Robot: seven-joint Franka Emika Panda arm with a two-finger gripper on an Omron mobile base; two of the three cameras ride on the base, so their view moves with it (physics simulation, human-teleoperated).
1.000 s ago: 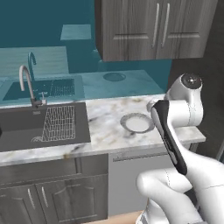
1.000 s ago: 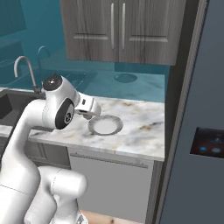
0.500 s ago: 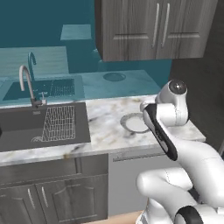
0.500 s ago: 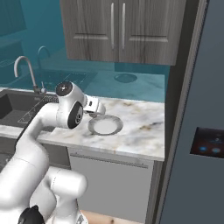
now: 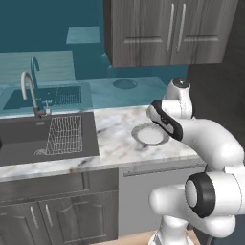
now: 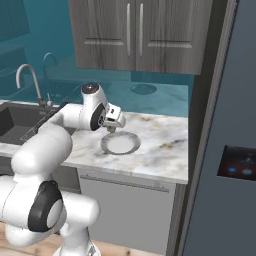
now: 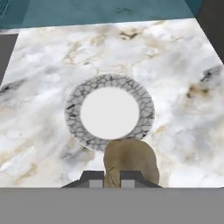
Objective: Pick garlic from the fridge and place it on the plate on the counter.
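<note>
fridge (image 6: 225, 150): tall slate-blue door at right of right base view, dark panel w/ blue lights low on it; door looks closed from here. Same spot as 1.0 s ago, so base hasn't driven.
counter (image 5: 119, 148): marble slab w/ tan veining over dark grey cabs; right end stops short of the fridge, dark gap between.
sink (image 5: 45, 136): dark basin let into counter's left part, wire rack in it, faucet (image 5: 31, 93) at its back edge. No change vs earlier.
arm: 1.0 s ago the hand sat left of the plate in right base view; at 0.5 s it was nearer; now it hangs over the plate's back-left rim. In left base view the forearm has swung in and covers the plate's right edge.
plate (image 7: 109, 112): round, white centre, grey crackle rim, on counter between the sink and counter's right end, nearer the front edge. Hasn't shifted. Also at (image 6: 120, 144).
gripper (image 7: 112, 179): fingers clenched on the garlic, above counter, just off the plate's near rim in hand view. Seen also at (image 6: 112, 129).
garlic (image 7: 130, 162): olive-brown lump pinched between the finger tips, held in air; overlaps plate rim in hand view, not lying on it. Just a small brownish lump under the hand in right base view.
</note>
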